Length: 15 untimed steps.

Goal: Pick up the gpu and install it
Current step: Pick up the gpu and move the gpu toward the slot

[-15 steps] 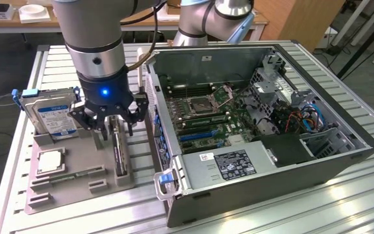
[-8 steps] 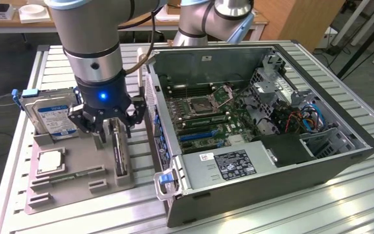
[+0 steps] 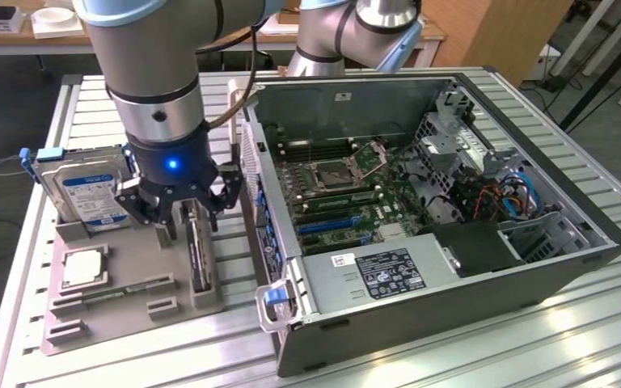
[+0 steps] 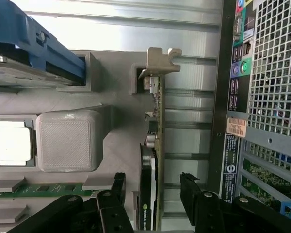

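While the gpu (image 4: pixel 157 138) stands on edge in its slot of the grey holder (image 3: pixel 127 311) (toward the counter's (image 3: pixel 569 339) edge on the exterior view's left, beside the open computer case (image 3: pixel 419 283)), the end effector (image 4: pixel 151 178) straddles it with jaws wide, gripping nothing. Judged so, neither pickup nor installation is done.

Bright, even light (soft shadows only).
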Available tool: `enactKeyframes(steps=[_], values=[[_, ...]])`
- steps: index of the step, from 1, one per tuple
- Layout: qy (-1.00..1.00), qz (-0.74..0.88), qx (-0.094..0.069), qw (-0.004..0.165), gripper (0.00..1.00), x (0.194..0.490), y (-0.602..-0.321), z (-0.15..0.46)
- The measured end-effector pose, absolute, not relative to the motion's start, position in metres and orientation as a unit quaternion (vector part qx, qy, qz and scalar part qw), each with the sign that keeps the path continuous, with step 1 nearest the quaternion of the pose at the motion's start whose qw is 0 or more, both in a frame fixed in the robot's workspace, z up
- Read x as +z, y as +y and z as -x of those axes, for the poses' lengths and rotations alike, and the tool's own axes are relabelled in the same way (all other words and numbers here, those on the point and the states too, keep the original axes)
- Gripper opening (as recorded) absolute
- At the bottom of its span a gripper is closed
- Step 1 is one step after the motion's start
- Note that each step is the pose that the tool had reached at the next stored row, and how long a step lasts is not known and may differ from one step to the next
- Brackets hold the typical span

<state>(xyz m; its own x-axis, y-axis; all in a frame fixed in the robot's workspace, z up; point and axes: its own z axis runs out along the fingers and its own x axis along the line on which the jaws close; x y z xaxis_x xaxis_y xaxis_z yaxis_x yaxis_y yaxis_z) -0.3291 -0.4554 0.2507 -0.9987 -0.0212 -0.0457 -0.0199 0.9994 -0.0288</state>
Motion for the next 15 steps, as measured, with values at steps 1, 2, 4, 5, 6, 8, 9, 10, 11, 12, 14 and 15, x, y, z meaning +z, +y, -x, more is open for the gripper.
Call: enactKeyframes(steps=[1,2,4,5,6,8,9,10,11,12,14,15], values=[[1.000,0.011,-0.014,0.023,0.58,0.250,-0.455,0.329],[1.000,0.011,-0.014,0.023,0.58,0.248,-0.455,0.329],[1.000,0.011,-0.013,0.023,0.58,0.246,-0.455,0.329],[1.000,0.011,-0.013,0.023,0.58,0.245,-0.455,0.329],[1.000,0.011,-0.013,0.023,0.58,0.243,-0.455,0.329],[1.000,0.011,-0.013,0.023,0.58,0.240,-0.455,0.329],[1.000,0.011,-0.012,0.023,0.58,0.239,-0.455,0.330],[1.000,0.011,-0.012,0.023,0.58,0.238,-0.455,0.330],[1.000,0.011,-0.012,0.023,0.58,0.237,-0.455,0.330],[1.000,0.011,-0.012,0.023,0.58,0.236,-0.455,0.330],[1.000,0.011,-0.012,0.023,0.58,0.233,-0.455,0.330],[1.000,0.011,-0.012,0.023,0.58,0.232,-0.455,0.331]])
